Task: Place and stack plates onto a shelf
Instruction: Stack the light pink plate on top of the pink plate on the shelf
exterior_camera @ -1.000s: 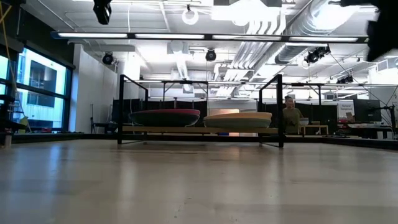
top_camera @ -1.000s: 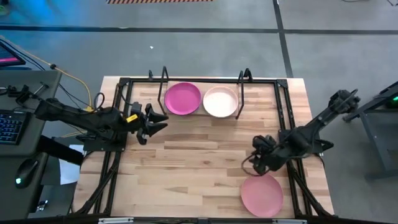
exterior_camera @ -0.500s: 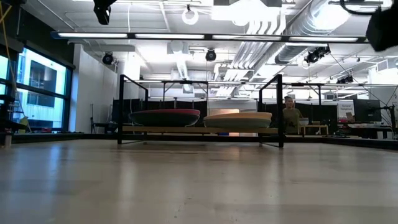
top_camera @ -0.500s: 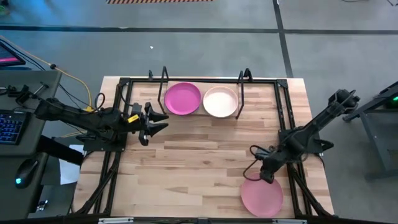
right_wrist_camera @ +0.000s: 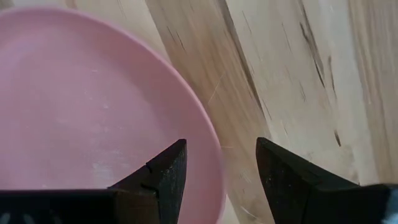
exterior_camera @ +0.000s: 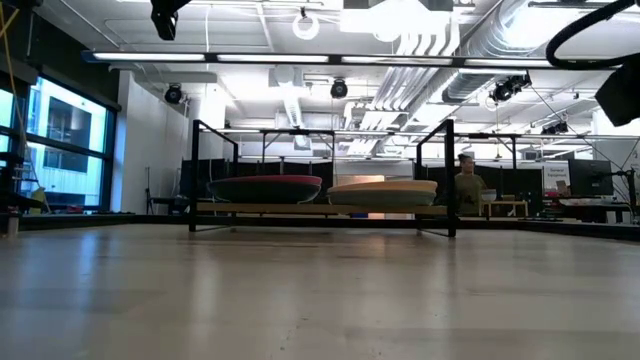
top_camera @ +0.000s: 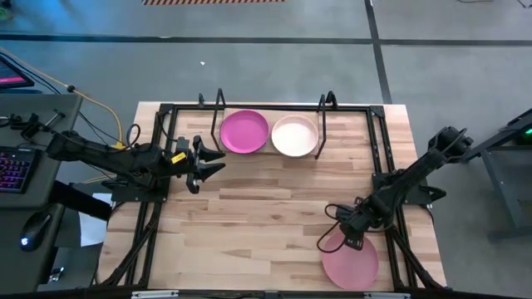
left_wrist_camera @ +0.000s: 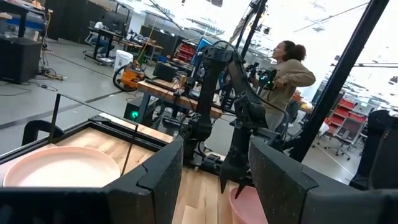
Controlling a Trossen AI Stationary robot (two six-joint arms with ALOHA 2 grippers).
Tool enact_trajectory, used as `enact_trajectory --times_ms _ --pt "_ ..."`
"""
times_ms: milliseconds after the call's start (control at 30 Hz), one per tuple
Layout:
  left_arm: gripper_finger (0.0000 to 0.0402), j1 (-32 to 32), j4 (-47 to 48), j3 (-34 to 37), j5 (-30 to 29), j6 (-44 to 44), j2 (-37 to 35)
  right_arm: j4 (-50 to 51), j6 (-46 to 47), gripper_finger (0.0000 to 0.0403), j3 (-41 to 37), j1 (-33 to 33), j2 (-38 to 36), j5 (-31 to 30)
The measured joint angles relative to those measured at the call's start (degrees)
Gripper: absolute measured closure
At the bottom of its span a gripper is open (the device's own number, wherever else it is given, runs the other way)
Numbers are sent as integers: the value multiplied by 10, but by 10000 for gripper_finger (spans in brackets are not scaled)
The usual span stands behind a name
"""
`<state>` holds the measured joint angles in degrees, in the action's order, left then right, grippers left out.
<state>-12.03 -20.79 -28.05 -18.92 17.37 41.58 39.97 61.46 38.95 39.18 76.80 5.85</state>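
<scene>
The light pink plate [top_camera: 351,262] lies flat on the tabletop near the right near corner. My right gripper [top_camera: 347,241] hangs over its far rim, open; in the right wrist view [right_wrist_camera: 221,168] one finger stands over the plate [right_wrist_camera: 93,106] and the other over bare wood. The shelf [top_camera: 270,110] stands along the far edge and carries the magenta plate [top_camera: 243,131] and the cream plate [top_camera: 295,135]. In the low view a darker layer shows under each [exterior_camera: 265,190] [exterior_camera: 383,199]. My left gripper [top_camera: 204,163] waits open at the table's left, above the wood.
Black frame rods [top_camera: 381,166] run along the table's left and right sides, close to both arms. Bare butcher-block top [top_camera: 266,199] spreads between the shelf and the pink plate. A person [left_wrist_camera: 289,71] stands in the room beyond the table.
My right gripper has moved toward the table's near edge and down, from over bare wood to just above the pink plate's far rim. The plates have not moved.
</scene>
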Motion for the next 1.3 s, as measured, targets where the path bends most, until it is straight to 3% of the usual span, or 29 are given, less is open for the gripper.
enact_trajectory --times_ms 500,933,1067,1200,1300 --pt "227 0 0 0 0 0 0 -12 -34 250 -5 9 3 -3" --pt "227 0 0 0 -2 0 0 -31 -28 258 -5 22 68 6" --pt "227 0 0 0 -22 0 0 -36 -8 297 -5 22 63 2" --pt "227 0 0 0 -30 0 -1 -43 12 382 -4 22 60 -2" --pt "227 0 -2 0 -39 0 -9 -51 23 390 0 21 55 -6"
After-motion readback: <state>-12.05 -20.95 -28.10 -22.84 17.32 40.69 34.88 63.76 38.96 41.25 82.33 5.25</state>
